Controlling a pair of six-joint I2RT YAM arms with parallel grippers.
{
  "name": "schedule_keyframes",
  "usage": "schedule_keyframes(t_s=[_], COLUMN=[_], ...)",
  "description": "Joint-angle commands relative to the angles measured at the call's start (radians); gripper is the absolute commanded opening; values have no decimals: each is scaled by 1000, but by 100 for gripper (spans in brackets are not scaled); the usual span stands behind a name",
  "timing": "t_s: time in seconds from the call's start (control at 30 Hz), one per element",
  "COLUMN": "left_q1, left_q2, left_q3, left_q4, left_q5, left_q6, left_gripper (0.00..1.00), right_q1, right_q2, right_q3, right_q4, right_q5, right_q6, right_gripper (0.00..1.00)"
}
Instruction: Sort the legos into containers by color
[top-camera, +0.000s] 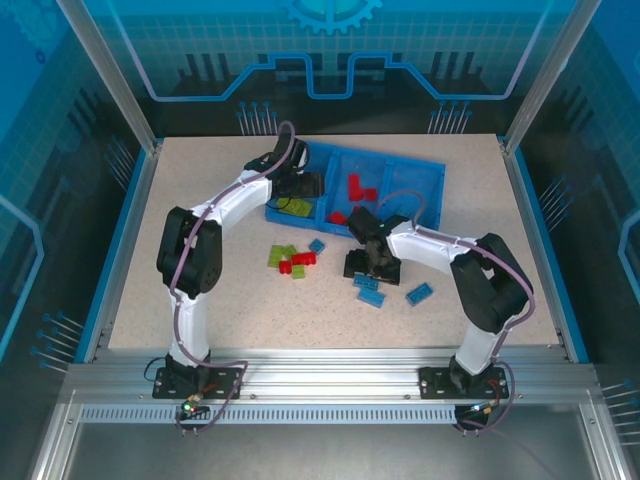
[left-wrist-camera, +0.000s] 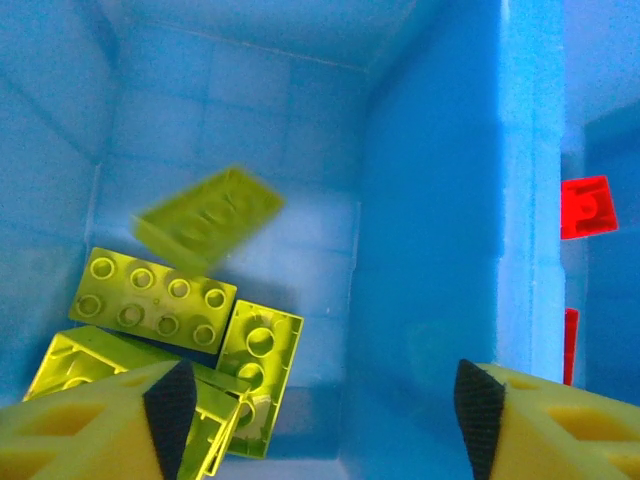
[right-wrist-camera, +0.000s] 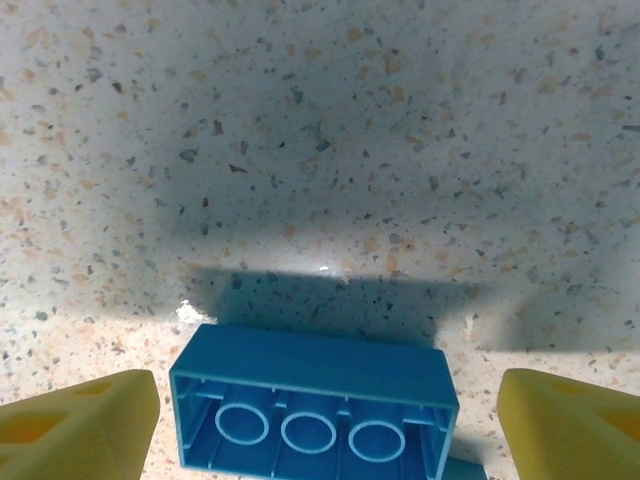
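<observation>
One lime brick (left-wrist-camera: 208, 228) was just a blur, and the blue brick (right-wrist-camera: 315, 400) got cropped by the bottom edge.

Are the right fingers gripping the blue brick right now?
No, the right fingers stand apart on either side of the light blue brick, with speckled table visible in both gaps.

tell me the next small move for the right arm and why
Probably lower the right gripper a little and close on the blue brick. Its jaws stand open, and in the wrist view the brick lies on the table centred between the two fingers, hollow side toward the camera and not yet gripped. How far above it the fingers are is hard to judge.
</observation>
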Motion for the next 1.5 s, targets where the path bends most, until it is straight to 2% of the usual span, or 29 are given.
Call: schedule_keyframes(t_s=[0.0,0.07,0.2,0.43,0.57,0.73,0.83,1.03,1.17,1.47], left_q1=[8,9,8,8,9,5,-11,-90,-152,-209], left_q2=[-92,-136,-234,-382,-440,-471,-482,-496,-460,-390], left_q3=[-39,-80,-165,-313,-390,-485,-539,-601,-582,-537], left_q4=[18,37,62,85,82,80,87,113,111,72], left_q5=[26,25,15,-26,-33,-23,-18,-33,-38,-19], left_q6=[-34,-45,-53,-60,-54,-37,-32,0,54,100], left_gripper=[75,80,82,87,88,88,89,89,89,88], right_q1=[16,18,24,39,42,29,-30,-238,-355,-454], right_q2=[30,39,52,69,16,-91,-169,-240,-137,100], right_q3=[32,34,36,64,85,148,161,177,256,431], right_q4=[-38,-38,-38,-67,-82,-127,-117,-93,-97,-119], right_q5=[9,4,-2,17,27,58,65,122,124,127], right_q6=[20,22,22,11,-4,-75,-121,-226,-318,-374], right_gripper=[86,84,77,56,52,52,52,52,52,55])
